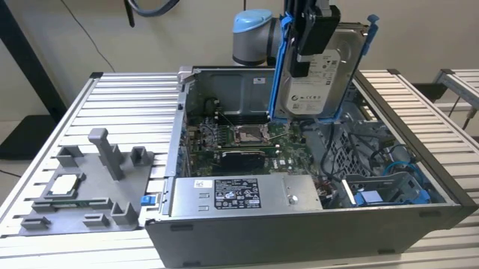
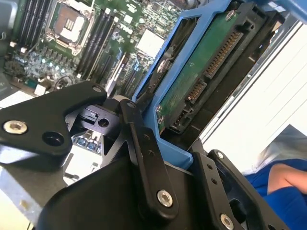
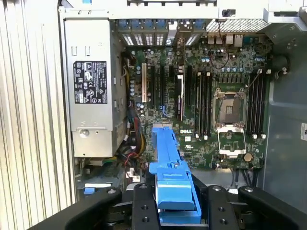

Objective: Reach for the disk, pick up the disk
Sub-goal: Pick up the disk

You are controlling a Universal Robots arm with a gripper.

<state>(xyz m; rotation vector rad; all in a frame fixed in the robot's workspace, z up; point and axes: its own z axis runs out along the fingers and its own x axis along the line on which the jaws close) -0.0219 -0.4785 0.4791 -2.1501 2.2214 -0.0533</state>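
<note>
Already the disk (image 1: 323, 67) hung in the air above the open computer case (image 1: 299, 224), held upright with its white label facing the exterior view's front and its blue rails running along both long edges. The gripper (image 1: 311, 42) was clamped on it near the top, its black fingers (image 2: 144, 153) pressing against the blue rail, as the second wrist view showed beside the drive's green underside (image 2: 192, 81). In the first wrist view the blue rail (image 3: 170, 167) stood out between the black jaws, over the motherboard (image 3: 201, 96) and beside the power supply (image 3: 91, 86). To my eye the hold looked narrow and high on a heavy thing, so the drive might swing or slip on the smooth plastic; a fall from there would land on the board and its bare socket. A grey fixture tray (image 1: 82, 190) sat well apart on the table (image 1: 127, 95)
</note>
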